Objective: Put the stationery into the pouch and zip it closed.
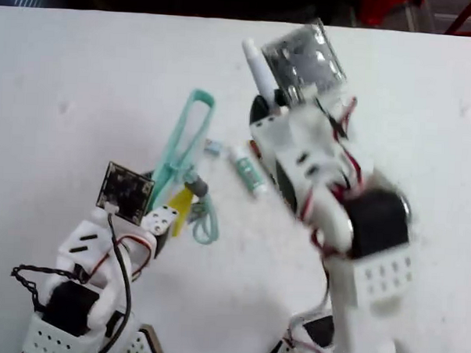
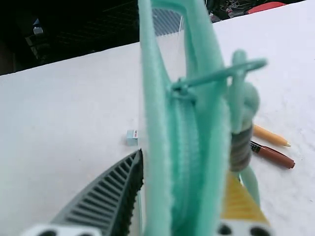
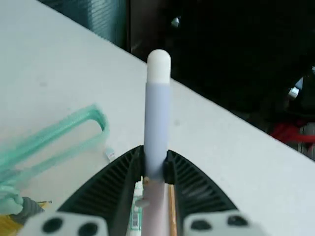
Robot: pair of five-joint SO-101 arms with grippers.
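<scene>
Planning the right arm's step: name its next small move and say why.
Probably carry the pen, clamped in the right gripper, toward the pouch that the left gripper holds; the pen is off to the pouch's side, not yet at it.

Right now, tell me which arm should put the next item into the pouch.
Right, probably. The right gripper is shut on the white-capped pen, near the pouch. The left gripper is shut on the pouch, holding it on edge, so it isn't free.
</scene>
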